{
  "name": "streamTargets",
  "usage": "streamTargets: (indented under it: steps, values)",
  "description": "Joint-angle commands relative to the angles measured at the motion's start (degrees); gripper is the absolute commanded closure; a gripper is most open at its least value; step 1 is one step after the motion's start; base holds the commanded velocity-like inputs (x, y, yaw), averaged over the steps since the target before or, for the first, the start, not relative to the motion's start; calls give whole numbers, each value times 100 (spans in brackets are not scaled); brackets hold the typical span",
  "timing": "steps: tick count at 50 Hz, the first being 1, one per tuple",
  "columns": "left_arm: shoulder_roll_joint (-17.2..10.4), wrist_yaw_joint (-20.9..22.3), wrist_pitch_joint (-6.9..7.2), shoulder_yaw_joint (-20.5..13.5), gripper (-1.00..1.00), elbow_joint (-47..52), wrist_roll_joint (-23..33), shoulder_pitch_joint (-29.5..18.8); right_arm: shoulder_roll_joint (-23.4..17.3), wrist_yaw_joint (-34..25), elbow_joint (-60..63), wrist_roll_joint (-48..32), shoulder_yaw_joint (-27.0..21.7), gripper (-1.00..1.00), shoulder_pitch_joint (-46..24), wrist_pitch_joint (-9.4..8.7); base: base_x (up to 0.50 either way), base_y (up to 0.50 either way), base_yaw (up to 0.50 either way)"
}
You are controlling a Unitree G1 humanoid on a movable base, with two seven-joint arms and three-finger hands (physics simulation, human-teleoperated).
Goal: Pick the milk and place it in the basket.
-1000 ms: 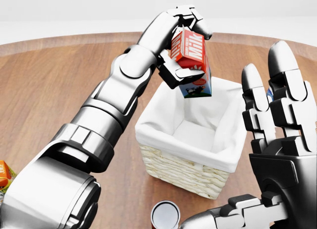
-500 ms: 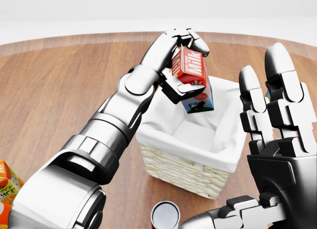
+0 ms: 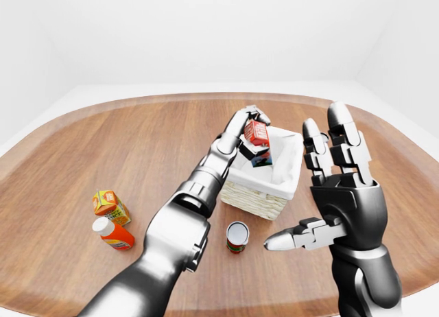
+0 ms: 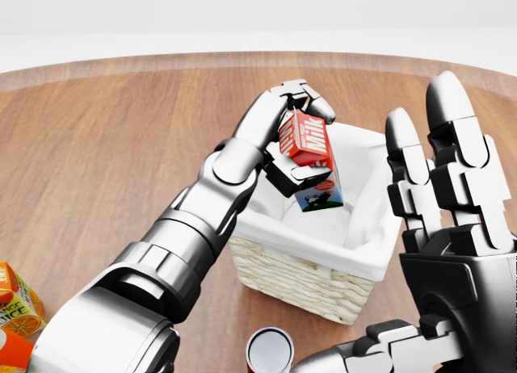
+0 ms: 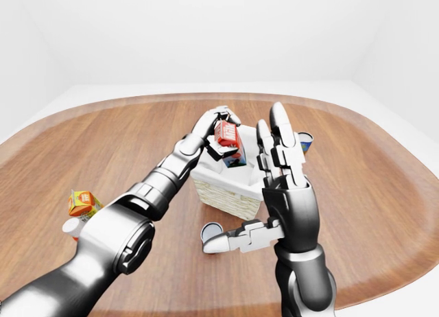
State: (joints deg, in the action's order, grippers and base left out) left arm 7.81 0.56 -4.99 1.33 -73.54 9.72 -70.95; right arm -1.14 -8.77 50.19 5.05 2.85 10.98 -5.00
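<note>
- Since half a second ago, the red-topped cardboard milk carton [image 4: 309, 157] is sitting lower in the head view, its blue-and-white bottom end now dipping toward the white cloth lining of the basket; the left arm is reaching further down with it.
- The silver three-finger left hand [image 4: 292, 124] is pinching the milk carton, fingers curling over its red top and a dark thumb pressing its lower side; the carton is hanging tilted above the basket's open mouth, at centre of the head view.
- The pale woven wicker basket with white liner [image 4: 300, 274] is standing on the round brown wooden table [image 3: 137, 145], just below centre of the head view.
- The silver right hand [image 4: 444, 187] is standing upright at the right edge of the head view, fingers spread straight, holding nothing, just beside the basket's right wall.
- A small red-labelled tin can [image 3: 237, 236] is standing near the basket's lower edge.
- An orange juice carton [image 3: 110, 206] and an orange bottle with white cap [image 3: 114, 235] are lying close together at lower left of the left-eye view, well apart from the basket.
- A blue object [image 5: 305, 144] is partly showing behind the right hand in the right-eye view; what it is I cannot tell.
</note>
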Motion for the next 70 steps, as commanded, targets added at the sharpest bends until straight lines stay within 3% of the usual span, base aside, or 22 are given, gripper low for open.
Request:
streamTargets:
  steps: [1,70]
  values:
    - [81,-282,-1,-302,100,132,226,9,-7,0,-28,-15,48,-100,16,0,0,0,0]
    - [213,-769,-1,-293,100,-89,793,286,-69,-71,-27,26,283,-100,175,0,0,0,0]
